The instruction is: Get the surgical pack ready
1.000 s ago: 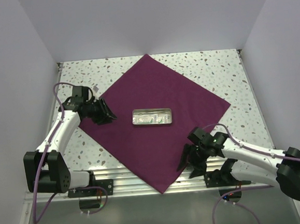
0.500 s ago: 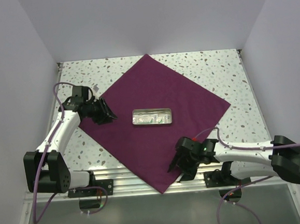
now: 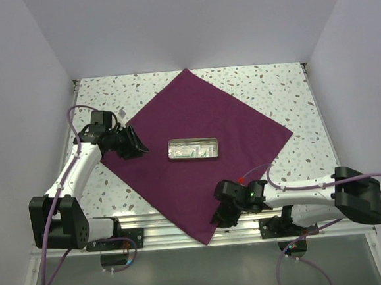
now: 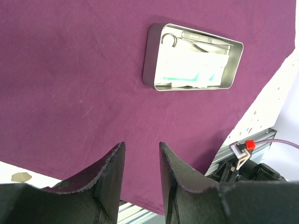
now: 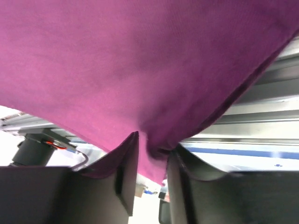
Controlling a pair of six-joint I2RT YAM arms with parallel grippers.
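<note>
The surgical pack's magenta-purple cloth (image 3: 195, 116) lies flat as a diamond on the table. At its middle stands the small steel tray (image 3: 193, 149), holding white gauze and thin metal instruments (image 4: 192, 58). My left gripper (image 3: 140, 148) hovers over the cloth's left corner, and its jaws (image 4: 141, 145) are open with flat cloth (image 4: 70, 70) and the tray beyond them. My right gripper (image 3: 218, 221) is at the cloth's near corner on the table's front edge. In the right wrist view the corner of the cloth (image 5: 140, 60) bunches down between the fingers of my right gripper (image 5: 154, 142), which still stand apart.
An aluminium rail (image 3: 157, 221) runs along the near edge under the cloth's tip. Speckled tabletop (image 3: 272, 83) shows around the cloth, and plain walls close in the left, back and right. My right arm's base sits just right of the corner.
My right arm has swung left and low to the cloth's near corner, and its jaws have narrowed around the corner. The left arm, cloth and tray have stayed put.
</note>
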